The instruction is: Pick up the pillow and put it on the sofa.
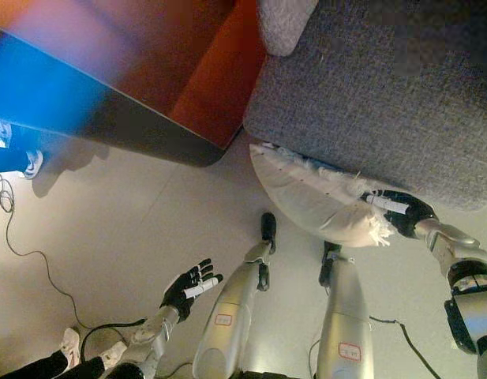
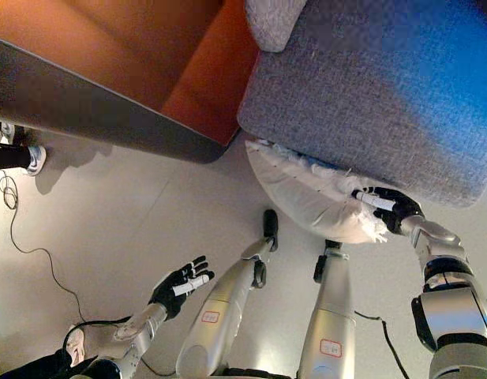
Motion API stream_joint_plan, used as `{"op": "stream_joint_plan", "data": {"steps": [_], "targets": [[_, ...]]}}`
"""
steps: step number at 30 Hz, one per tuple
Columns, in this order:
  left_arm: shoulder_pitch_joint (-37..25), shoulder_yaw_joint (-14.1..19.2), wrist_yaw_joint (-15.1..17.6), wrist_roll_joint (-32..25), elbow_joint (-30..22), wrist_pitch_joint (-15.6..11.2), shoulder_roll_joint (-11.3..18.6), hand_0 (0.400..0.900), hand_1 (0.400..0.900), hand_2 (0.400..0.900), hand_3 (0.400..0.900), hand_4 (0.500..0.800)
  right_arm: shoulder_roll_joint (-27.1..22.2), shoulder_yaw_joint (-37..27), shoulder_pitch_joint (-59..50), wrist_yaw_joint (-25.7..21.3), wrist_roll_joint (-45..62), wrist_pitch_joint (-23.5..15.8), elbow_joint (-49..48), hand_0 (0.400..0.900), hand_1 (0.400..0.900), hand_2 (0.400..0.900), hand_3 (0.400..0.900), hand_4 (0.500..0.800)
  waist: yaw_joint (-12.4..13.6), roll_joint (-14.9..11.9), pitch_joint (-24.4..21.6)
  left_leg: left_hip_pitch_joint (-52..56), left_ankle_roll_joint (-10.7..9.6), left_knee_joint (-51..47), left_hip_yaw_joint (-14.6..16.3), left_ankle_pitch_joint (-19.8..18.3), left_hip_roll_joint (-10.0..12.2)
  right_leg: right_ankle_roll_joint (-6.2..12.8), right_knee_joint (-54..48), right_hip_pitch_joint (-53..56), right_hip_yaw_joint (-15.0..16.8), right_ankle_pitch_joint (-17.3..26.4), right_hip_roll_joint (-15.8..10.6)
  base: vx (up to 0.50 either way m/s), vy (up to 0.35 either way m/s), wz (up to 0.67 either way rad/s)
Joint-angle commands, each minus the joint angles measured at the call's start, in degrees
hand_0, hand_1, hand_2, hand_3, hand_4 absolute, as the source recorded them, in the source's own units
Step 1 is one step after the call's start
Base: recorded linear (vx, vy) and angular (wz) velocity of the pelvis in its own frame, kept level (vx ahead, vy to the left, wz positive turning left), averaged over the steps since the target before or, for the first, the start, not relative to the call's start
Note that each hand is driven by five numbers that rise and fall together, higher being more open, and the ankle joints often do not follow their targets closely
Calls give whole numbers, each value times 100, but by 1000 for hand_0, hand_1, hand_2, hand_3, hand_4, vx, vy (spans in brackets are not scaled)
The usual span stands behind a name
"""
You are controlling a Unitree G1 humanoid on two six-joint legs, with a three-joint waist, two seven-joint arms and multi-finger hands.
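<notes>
The pillow (image 1: 318, 197) is being gripped by the right hand (image 1: 401, 212), fingers curled on its edge; left hand (image 1: 189, 286) is hanging open. Next, I judge, comes lifting it onto the sofa (image 1: 385, 87) just above the hand.

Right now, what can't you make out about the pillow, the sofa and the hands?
- Pillow: its far edge is tucked against the grey sofa, so contact there is unclear in both views.
- Right hand: fingers partly buried in the pillow's fringe.
- Sofa: cut off by top and right edges.
- Left hand: fully visible, open, empty.
</notes>
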Motion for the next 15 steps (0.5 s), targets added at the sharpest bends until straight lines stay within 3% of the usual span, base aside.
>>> {"op": "stream_joint_plan", "data": {"steps": [1, 8, 15], "targets": [[548, 317, -50, 80, 320, -26, 133, 900, 900, 900, 900, 800, -396, -263, 162, 532, 244, -671, -627, 400, 400, 400, 400, 500, -257, -127, -18, 629, -372, 617, 130, -1142, 46, -101, -735, 747, -360, 27, 327, 97, -74, 0], [594, 664, -150, 363, 755, 76, 233, 900, 900, 900, 900, 800, -82, -474, 1165, 861, 138, -808, -1204, 400, 400, 400, 400, 500, -258, -643, -520, 1597, -364, -64, 144, -1082, 175, 69, -1522, 1867, -449, 201, 336, 106, -72, -1], [824, 1084, -119, 805, 1201, 162, 121, 900, 900, 900, 900, 800, 162, -684, 2014, 1053, -72, -534, -2221, 400, 400, 400, 400, 500, -323, -1043, -1208, 2585, -356, -919, 239, -991, 254, 252, -2391, 2897, -475, 422, 421, 151, -48, -4]]}}
